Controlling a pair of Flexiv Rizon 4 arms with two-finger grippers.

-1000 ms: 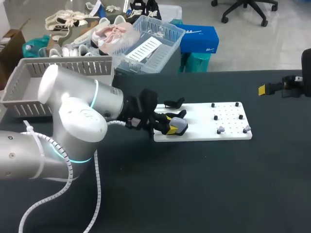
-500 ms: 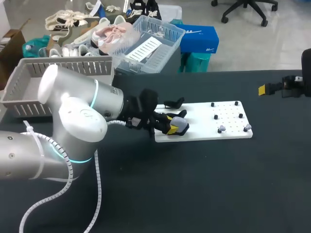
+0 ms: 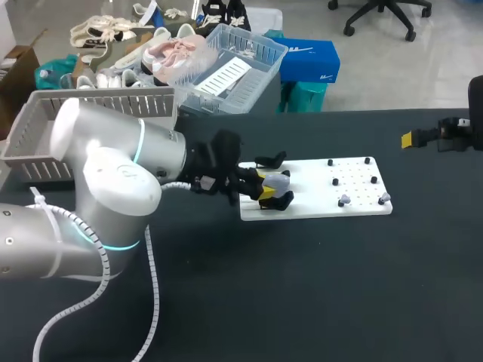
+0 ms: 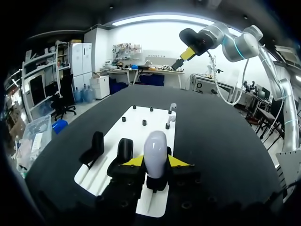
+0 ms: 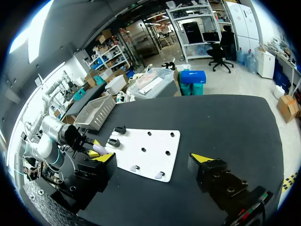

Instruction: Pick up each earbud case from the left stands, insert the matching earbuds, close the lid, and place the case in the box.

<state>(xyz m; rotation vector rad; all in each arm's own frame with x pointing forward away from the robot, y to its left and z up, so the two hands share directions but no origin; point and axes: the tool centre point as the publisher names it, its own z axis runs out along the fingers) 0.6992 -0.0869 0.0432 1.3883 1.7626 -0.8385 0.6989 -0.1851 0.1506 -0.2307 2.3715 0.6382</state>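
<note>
One earbud case (image 4: 155,149) pinched in left claw (image 4: 155,162); right claw (image 5: 154,159) open.

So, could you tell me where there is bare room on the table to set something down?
Bare: the near strip of the table, in front of the white board, and the stretch between the board and the right gripper. Crowded: the board's left end, where the left gripper holds the earbud case beside the stands.

The black stands (image 3: 270,160) and pegs (image 3: 335,182) clutter the white board (image 3: 317,205).
</note>
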